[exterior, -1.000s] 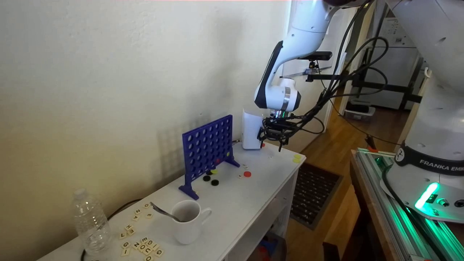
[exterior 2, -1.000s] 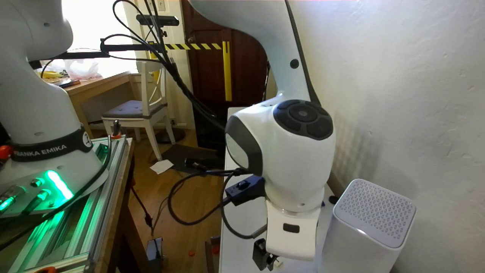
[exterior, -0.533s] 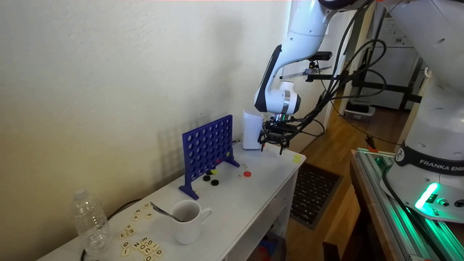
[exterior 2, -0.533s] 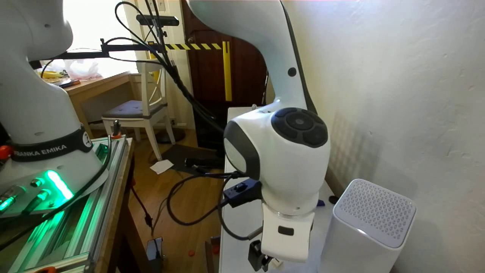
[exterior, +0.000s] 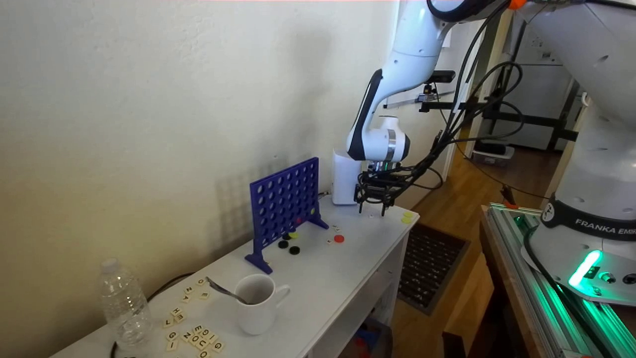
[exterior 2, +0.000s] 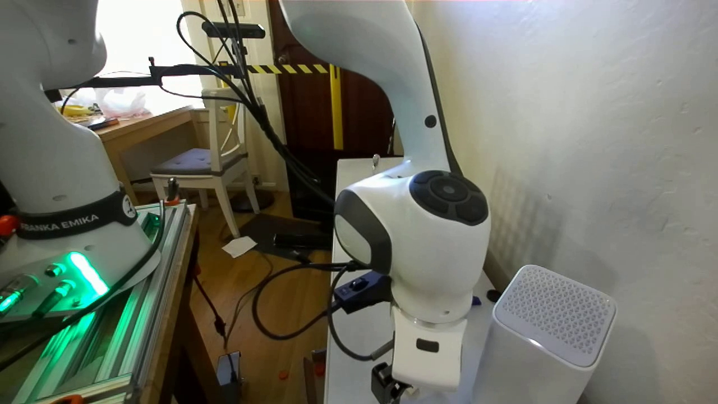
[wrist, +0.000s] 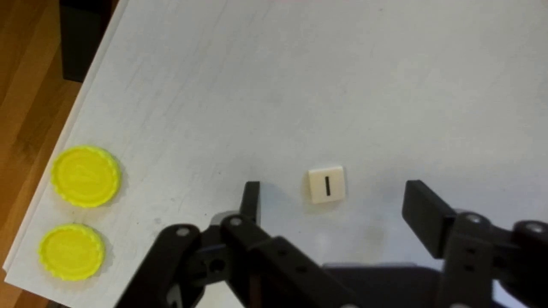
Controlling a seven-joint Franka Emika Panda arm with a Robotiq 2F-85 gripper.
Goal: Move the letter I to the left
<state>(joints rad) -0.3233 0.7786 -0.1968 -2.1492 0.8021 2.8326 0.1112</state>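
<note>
Leaning in white mug (exterior: 256, 312): utensil (exterior: 226, 291) | letter I tile (wrist: 327, 188): flat on surface (wrist: 385, 94), between jaws in wrist view | its I: running nearly top-to-bottom there | jaws: spread wide

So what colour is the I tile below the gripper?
The I tile is cream, marked in black; the wrist view shows it best.
</note>
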